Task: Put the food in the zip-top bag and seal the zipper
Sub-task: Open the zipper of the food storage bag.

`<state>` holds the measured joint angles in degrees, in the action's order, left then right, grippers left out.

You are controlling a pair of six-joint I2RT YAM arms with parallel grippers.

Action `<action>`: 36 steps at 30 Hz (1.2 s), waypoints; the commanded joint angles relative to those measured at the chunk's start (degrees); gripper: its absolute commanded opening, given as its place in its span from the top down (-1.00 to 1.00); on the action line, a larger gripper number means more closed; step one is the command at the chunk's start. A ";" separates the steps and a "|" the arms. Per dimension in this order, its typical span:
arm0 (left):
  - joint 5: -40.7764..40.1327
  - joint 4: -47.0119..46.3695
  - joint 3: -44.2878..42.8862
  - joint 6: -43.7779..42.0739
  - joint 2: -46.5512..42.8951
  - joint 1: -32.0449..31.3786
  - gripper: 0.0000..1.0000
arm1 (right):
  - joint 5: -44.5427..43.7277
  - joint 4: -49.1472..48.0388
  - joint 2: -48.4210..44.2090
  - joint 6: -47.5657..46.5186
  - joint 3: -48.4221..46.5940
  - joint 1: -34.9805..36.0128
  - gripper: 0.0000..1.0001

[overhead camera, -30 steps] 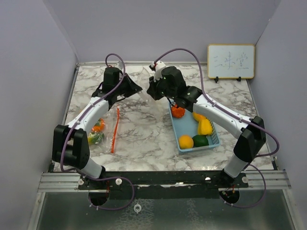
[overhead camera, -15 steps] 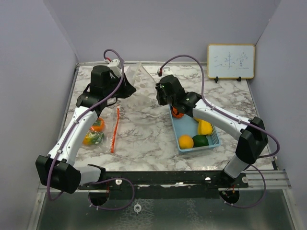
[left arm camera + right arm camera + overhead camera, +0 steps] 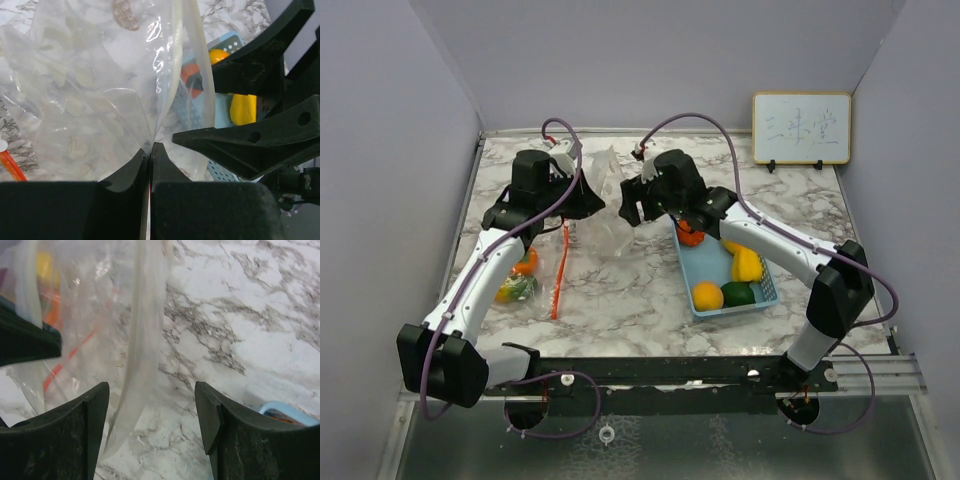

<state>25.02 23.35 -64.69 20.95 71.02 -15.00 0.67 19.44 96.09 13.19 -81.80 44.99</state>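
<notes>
Several pieces of food (image 3: 747, 264) lie in the blue basket (image 3: 767, 291) on the right. Further pieces (image 3: 519, 285) rest under the left arm beside the orange zipper strip (image 3: 560, 262); whether film covers them cannot be told. The left gripper (image 3: 151, 148) is clenched on the clear bag (image 3: 95, 85), holding it raised. The right gripper (image 3: 152, 390) stands released, fingers spread, just beside the bag's edge.

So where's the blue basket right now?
In the top view the blue basket sits right of centre on the marble table, partly under the right arm.
</notes>
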 commanded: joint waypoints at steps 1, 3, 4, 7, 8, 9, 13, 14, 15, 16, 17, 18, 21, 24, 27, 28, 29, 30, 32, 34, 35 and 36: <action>5.73 -4.94 0.62 2.05 -2.37 0.07 1.00 | 5.48 -4.01 4.18 -0.71 -6.05 -0.08 -0.38; 7.98 -5.66 1.08 2.40 -2.75 0.09 1.00 | 3.48 -3.85 6.10 -0.55 -7.97 -0.08 -0.38; 8.97 -5.78 1.14 2.45 -3.00 0.10 1.00 | 1.49 -3.20 7.11 -0.47 -8.81 -0.08 -0.38; 8.27 -3.49 0.49 1.35 -4.43 0.13 1.00 | -10.51 2.37 9.57 0.10 -10.94 -0.08 -0.38; 5.95 -1.45 -0.19 0.26 -4.89 0.08 1.00 | -14.88 4.42 9.92 0.31 -10.60 -0.20 -0.37; 2.92 1.51 -1.18 -1.37 -5.22 0.07 1.00 | -19.16 5.78 9.89 0.18 -9.71 -0.37 -0.36; -14.50 14.98 -7.00 -8.33 -4.45 0.15 1.00 | -27.40 8.55 8.16 0.12 -2.91 -3.16 -0.33; -17.76 17.47 -8.28 -9.73 -4.15 0.15 1.00 | -27.19 9.01 7.55 0.71 -1.38 -4.37 -0.33; -20.06 19.30 -9.21 -10.83 -3.83 0.26 1.00 | -26.20 9.02 6.89 1.05 0.32 -5.61 -0.33; -21.49 20.89 -9.90 -12.04 -3.56 0.24 1.00 | -24.37 8.38 6.00 0.97 1.65 -6.56 -0.34; -22.15 21.57 -10.27 -12.49 -3.22 0.22 1.00 | -21.78 6.94 4.99 -0.03 3.22 -7.14 -0.34; -22.23 21.69 -10.44 -12.44 -2.91 0.24 1.00 | -18.14 4.75 3.85 -1.94 4.66 -7.27 -0.35; -19.00 19.68 -9.62 -10.94 -1.58 0.18 1.00 | -5.02 0.91 2.09 -5.22 6.37 -7.29 -0.39; -14.36 15.75 -8.13 -8.20 0.06 0.22 1.00 | 7.61 -0.22 0.89 -6.58 6.05 -7.29 -0.49; -10.59 11.23 -6.31 -5.19 1.47 0.15 1.00 | 17.79 -1.74 -0.84 -5.49 4.65 -7.30 -0.73; -10.15 10.49 -5.89 -4.74 2.08 0.18 1.00 | 19.61 -1.40 -1.38 -4.90 3.35 -7.29 -0.80; -9.91 10.14 -5.80 -4.58 2.77 0.09 1.00 | 20.19 -0.71 -1.91 -3.55 1.64 -7.29 -0.88; -9.93 9.98 -5.74 -4.55 3.37 0.07 1.00 | 20.32 0.03 -2.42 -2.36 -0.08 -7.29 -0.95; -10.49 10.03 -5.68 -4.96 4.40 -0.01 1.00 | 19.87 1.31 -3.49 -1.20 -3.10 -7.29 -1.00; -11.28 10.17 -5.91 -5.48 5.13 0.01 1.00 | 18.53 1.64 -4.94 -0.46 -4.59 -7.29 -0.99; -11.45 10.33 -5.97 -5.68 5.48 0.00 1.00 | 17.79 1.75 -5.74 -0.23 -5.01 -7.36 -0.99; -11.54 10.39 -6.22 -5.86 5.79 0.03 1.00 | 17.37 2.09 -6.35 -0.36 -5.48 -7.40 -0.99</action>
<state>13.23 35.42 -70.76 15.11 76.09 -15.11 16.03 21.28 95.24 11.00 -83.15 37.54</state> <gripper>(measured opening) 0.018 0.996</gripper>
